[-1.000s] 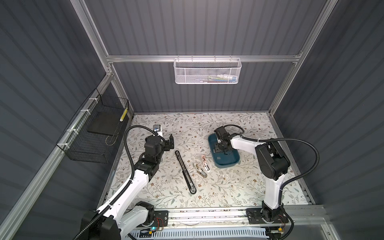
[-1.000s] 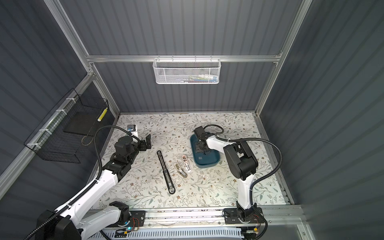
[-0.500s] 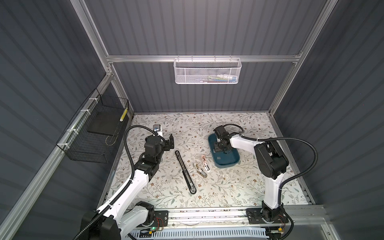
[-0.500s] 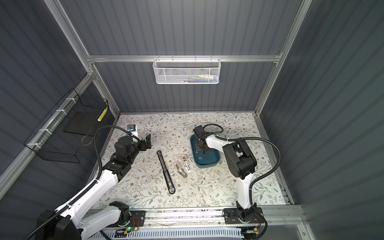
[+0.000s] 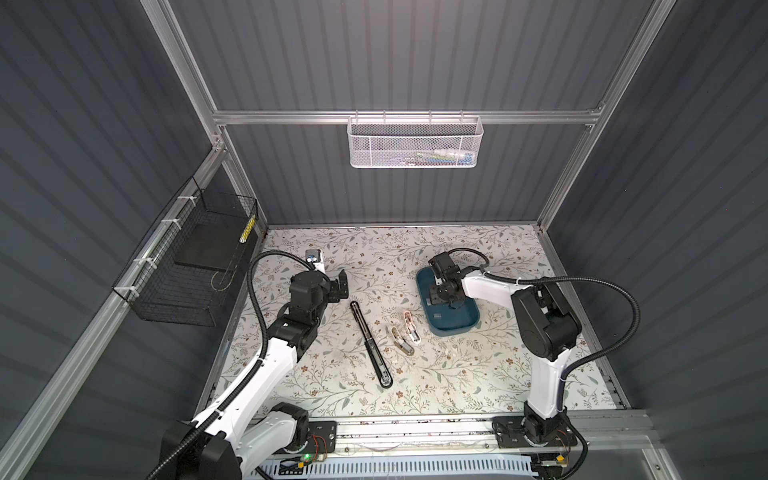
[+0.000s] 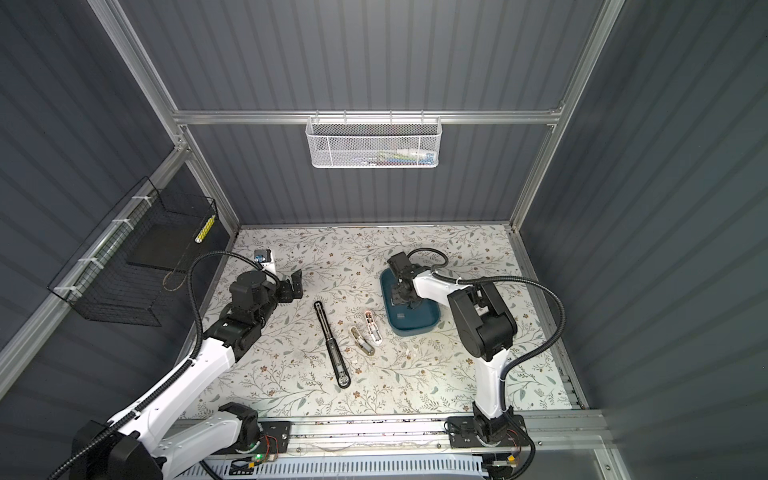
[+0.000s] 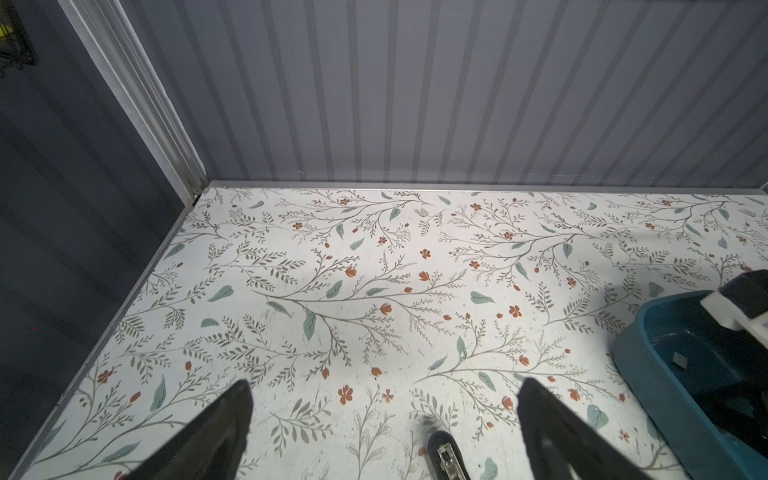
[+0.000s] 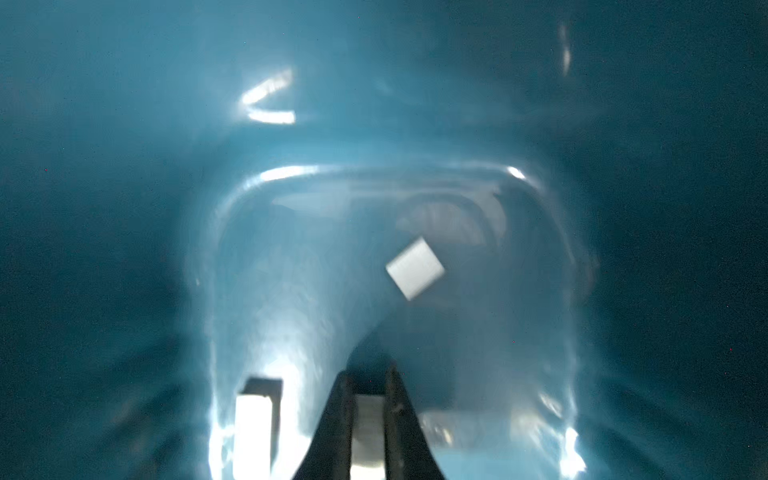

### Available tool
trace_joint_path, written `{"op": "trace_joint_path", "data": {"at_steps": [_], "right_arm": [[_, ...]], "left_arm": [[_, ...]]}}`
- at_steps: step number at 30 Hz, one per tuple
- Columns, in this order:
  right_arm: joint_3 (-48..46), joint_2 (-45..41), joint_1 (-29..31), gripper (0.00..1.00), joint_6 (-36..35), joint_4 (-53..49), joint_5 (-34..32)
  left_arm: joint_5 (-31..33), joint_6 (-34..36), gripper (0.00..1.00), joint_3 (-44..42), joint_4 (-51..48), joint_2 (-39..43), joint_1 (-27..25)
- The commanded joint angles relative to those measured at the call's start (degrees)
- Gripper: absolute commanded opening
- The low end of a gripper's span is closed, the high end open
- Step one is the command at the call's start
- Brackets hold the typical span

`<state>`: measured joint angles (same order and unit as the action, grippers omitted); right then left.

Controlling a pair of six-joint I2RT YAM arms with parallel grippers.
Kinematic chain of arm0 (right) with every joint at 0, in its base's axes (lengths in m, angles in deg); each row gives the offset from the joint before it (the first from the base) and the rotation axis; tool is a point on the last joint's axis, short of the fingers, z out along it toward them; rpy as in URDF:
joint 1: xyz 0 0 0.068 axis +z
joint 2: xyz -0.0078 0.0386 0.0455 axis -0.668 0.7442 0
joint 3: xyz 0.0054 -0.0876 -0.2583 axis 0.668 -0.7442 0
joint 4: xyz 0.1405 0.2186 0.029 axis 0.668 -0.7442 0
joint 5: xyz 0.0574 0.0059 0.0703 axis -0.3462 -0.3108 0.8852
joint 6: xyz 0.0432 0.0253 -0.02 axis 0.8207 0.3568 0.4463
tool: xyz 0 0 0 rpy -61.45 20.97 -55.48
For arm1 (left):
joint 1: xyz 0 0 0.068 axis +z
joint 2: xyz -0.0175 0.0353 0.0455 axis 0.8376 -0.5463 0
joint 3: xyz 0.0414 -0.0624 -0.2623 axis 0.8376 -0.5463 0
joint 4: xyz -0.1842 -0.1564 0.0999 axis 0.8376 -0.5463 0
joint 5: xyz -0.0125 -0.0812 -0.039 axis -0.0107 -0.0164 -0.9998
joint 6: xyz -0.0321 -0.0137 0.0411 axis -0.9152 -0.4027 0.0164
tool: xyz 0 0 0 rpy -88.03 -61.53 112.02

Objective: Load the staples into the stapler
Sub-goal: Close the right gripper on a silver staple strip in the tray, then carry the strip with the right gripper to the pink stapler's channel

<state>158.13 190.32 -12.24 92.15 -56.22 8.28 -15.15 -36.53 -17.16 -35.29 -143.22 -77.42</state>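
A long black stapler (image 5: 371, 343) (image 6: 332, 345) lies opened flat mid-table; its tip (image 7: 446, 455) shows in the left wrist view. Several staples lie in a teal tray (image 5: 457, 330) (image 6: 415, 331). My right gripper (image 5: 449, 304) (image 6: 409, 305) (image 8: 368, 374) reaches down into the tray, shut on one pale strip of staples (image 8: 368, 419). Two loose strips lie on the tray floor, one ahead of the jaws (image 8: 414, 268) and one beside them (image 8: 255, 428). My left gripper (image 5: 341, 286) (image 6: 296, 284) (image 7: 384, 388) hangs open and empty over the table, left of the stapler.
Two small staplers, one pink-white (image 5: 409, 328) and one beige (image 5: 402, 341), lie between the black stapler and the tray. A black wire basket (image 5: 195, 266) hangs on the left wall. A white mesh basket (image 5: 413, 143) hangs on the back wall.
The right gripper's jaws have closed on a strip of staples inside the tray. The left arm has not moved.
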Motion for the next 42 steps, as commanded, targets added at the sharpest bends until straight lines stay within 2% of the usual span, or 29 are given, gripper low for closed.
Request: {"op": "trace_joint_path", "data": {"at_steps": [1,5,11,14,19,23,27,31,36,42], "right_arm": [[-3.1,-6.5,-0.1,0.14,-2.4,1.4,-0.2],[-7.9,-12.8,-0.1,0.14,-5.7,6.3,-2.8],[-13.9,-21.5,0.8,0.15,-6.1,11.8,-0.8],[-16.7,-25.2,3.5,0.15,-5.9,13.7,0.6],[-19.4,-29.3,11.0,0.15,-6.3,13.5,-4.4],[-22.4,-33.5,14.9,0.15,-4.6,14.1,-4.7],[-25.2,-37.0,17.7,0.15,-3.2,15.6,-2.7],[-26.3,-38.5,20.2,0.15,-2.5,16.2,-2.2],[-27.4,-39.3,22.4,0.15,-1.6,16.9,-0.9],[-27.6,-37.7,25.3,0.14,-0.9,17.2,-1.7]], "left_arm": [[0.3,-5.9,1.0,3.5,-7.3,-0.5,0.2],[-2.0,-12.7,0.99,-1.3,-10.0,0.2,0.2],[-6.8,-18.7,0.99,-12.3,-4.5,4.1,0.2],[-9.0,-18.7,0.99,-13.0,-4.7,5.3,0.2],[-15.1,-18.8,0.99,-17.6,-0.8,8.8,0.2],[-15.7,-16.9,0.99,-17.2,-6.9,12.3,0.2],[-19.4,-15.6,0.98,-18.7,-8.7,16.7,0.1],[-20.3,-14.3,0.98,-20.0,-9.6,19.8,0.1],[-23.9,-14.1,0.94,-21.1,-7.6,18.6,0.1],[-23.4,-14.9,0.99,-21.7,-7.4,19.6,0.1]]}}
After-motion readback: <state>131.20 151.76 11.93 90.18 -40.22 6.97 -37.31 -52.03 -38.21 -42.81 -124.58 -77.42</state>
